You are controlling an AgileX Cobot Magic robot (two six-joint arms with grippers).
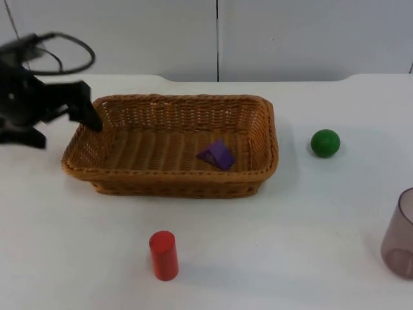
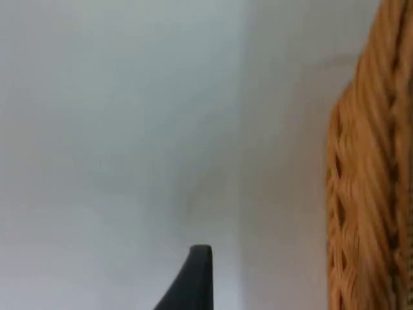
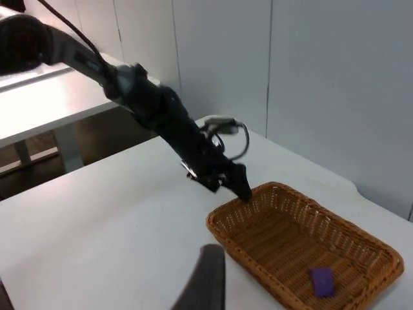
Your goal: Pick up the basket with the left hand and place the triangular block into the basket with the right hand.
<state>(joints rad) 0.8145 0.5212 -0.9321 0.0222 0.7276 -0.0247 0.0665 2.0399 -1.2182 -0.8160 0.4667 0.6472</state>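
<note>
The purple triangular block (image 1: pixel 217 155) already lies inside the wicker basket (image 1: pixel 174 186), on its woven floor well to the far side of the left claw (image 1: pixel 71 113), toward the basket's opposite short wall. The basket itself sits flat on the white worktop (image 1: pixel 271 252).

The left claw is at the basket's near short end: one black finger reaches over the rim at the corner, the other stays outside, so the jaws are spread and straddle the wall without pinching it. From the left wrist, the wicker wall (image 2: pixel 368 194) passes just beside the fingertip. The right wrist view looks across the worktop at the left arm and the basket (image 3: pixel 361 258); whether the right claw's jaws are parted or closed cannot be told. The right arm appears to be waiting.

Judged from this, the placing is done and the basket is set down; what remains looks like the left claw coming away.

Beyond the basket from the left claw lie a green ball (image 1: pixel 324 143) and a translucent brown cup (image 1: pixel 400 236); a red cylinder (image 1: pixel 164 255) stands on the worktop in front of the basket's near long side.
</note>
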